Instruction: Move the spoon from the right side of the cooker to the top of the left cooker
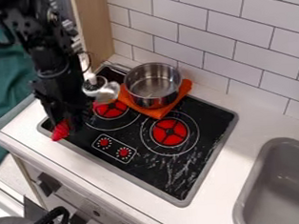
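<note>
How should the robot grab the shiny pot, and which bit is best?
Best, I think, is to pinch the pot's rim on the side nearest the camera, coming straight down. The pot stands upright with an open top, its wall looks thin, and that side is away from the silvery thing at its left.

The single view looks steeply down at a slant from above the front of the desk (251, 119), facing the tiled wall (203, 15) at an angle, near enough to take in the stove (206, 119) while the right edge crops the sink (276, 161).
</note>
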Controlling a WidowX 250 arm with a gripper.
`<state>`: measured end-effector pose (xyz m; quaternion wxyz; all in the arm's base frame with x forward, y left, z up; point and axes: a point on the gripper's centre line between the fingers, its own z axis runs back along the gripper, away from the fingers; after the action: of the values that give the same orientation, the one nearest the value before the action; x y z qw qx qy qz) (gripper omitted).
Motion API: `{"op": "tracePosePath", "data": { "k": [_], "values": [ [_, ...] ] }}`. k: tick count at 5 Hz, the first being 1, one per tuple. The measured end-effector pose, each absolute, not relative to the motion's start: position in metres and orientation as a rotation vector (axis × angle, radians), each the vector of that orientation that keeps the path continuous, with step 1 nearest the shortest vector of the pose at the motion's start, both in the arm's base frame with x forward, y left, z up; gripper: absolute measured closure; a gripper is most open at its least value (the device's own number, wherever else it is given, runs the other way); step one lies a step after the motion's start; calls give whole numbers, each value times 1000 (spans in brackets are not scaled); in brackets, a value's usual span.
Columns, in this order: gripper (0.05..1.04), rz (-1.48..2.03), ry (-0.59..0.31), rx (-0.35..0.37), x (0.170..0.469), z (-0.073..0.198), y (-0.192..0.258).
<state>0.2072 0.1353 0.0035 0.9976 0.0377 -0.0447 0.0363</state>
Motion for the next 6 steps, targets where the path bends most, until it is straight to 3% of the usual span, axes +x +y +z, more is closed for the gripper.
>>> {"op": "tracePosePath", "data": {
  "k": [1,2,3,4,5,6],
  "values": [
    [694,84,-81,93,206,-6,138],
    [694,135,-12,86,203,-25,136],
    [624,156,25,64,207,-39,134],
    [309,162,50,35,210,-42,133],
    [77,153,65,30,211,-42,127],
    [77,135,54,50,216,-28,121]
  ]
}}
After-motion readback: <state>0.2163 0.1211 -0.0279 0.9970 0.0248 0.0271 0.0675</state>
